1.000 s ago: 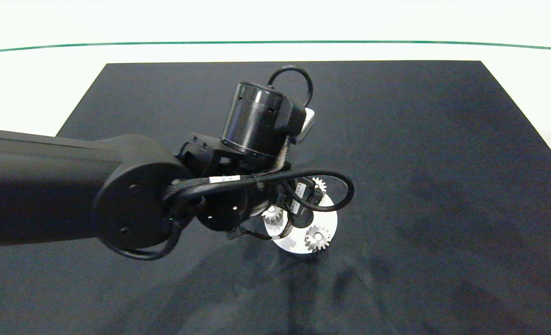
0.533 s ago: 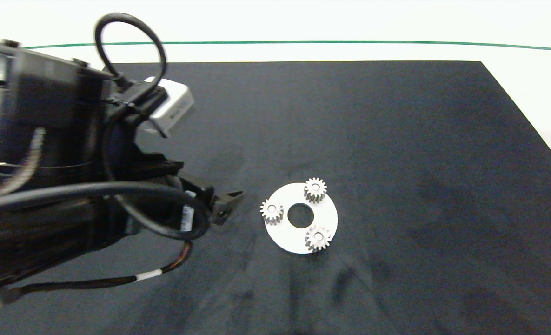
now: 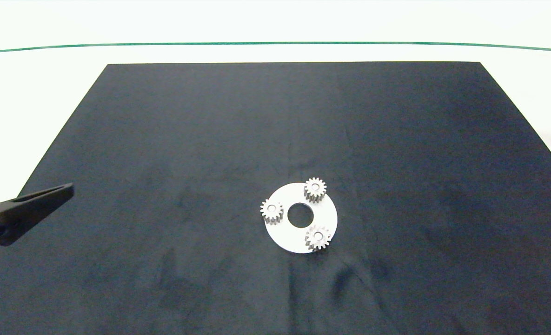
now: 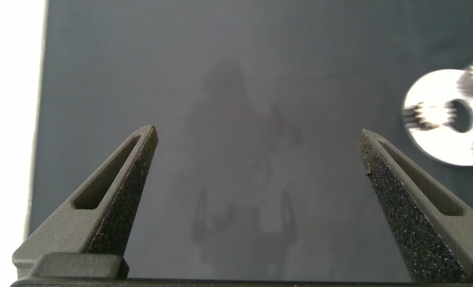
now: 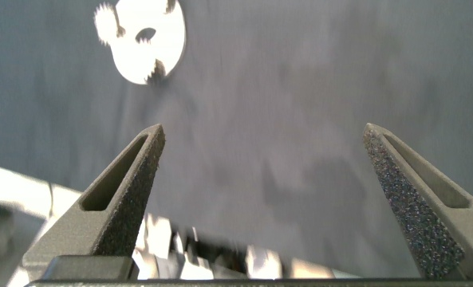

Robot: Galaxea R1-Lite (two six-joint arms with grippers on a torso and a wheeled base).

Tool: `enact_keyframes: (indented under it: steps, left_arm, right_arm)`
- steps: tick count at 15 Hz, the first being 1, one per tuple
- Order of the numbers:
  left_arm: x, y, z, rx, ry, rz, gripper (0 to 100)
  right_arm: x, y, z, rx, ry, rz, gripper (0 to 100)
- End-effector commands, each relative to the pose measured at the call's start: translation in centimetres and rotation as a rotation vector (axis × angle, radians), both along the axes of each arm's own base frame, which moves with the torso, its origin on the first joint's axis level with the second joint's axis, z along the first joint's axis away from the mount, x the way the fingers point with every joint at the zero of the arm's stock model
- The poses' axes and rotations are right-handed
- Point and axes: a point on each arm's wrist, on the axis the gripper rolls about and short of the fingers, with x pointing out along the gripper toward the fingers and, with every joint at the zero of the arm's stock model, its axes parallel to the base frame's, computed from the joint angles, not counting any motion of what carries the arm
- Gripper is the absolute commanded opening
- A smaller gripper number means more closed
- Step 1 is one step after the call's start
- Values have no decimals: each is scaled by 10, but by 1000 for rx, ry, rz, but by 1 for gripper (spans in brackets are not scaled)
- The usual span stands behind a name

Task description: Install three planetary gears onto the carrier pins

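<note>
Head view: three small silvery metal spur gears, one at the far side [image 3: 315, 189], one at the left [image 3: 272, 211], one at the near side [image 3: 317, 237], each seated on a flat white round disc [image 3: 329, 216] with a large centre hole. Pale centres in the gear bores, presumably the pin tops; pegs otherwise hidden. Disc resting on a black rectangular mat [image 3: 396, 139] over a white worktop [image 3: 33, 79]. One dark grey finger [image 3: 26, 209] of the left claw poking in at the left edge, well apart from the disc.

Left wrist view: left claw [image 4: 258, 151] spread wide, holding nothing, above bare mat; disc and gears blurred at the edge.

Right wrist view: right claw [image 5: 264, 147] likewise spread and holding nothing, unseen from the head camera; disc blurred beyond it.
</note>
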Motion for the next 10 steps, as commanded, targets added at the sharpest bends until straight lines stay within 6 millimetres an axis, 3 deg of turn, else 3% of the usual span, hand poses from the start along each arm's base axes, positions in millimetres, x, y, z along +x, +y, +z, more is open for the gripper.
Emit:
enact_keyframes:
  steps: [1, 4, 10]
  left_arm:
    - [-35, 22, -18, -28, -60, 102, 100]
    - [-55, 31, -35, -43, -92, 107, 100]
    - [-95, 45, -75, -43, -122, 168, 100]
  right_arm:
    - [17, 3, -13, 23, -66, -100, 100]
    - [39, 8, -30, 16, -178, -147, 100]
    - [36, 8, -53, -12, -187, -130, 100]
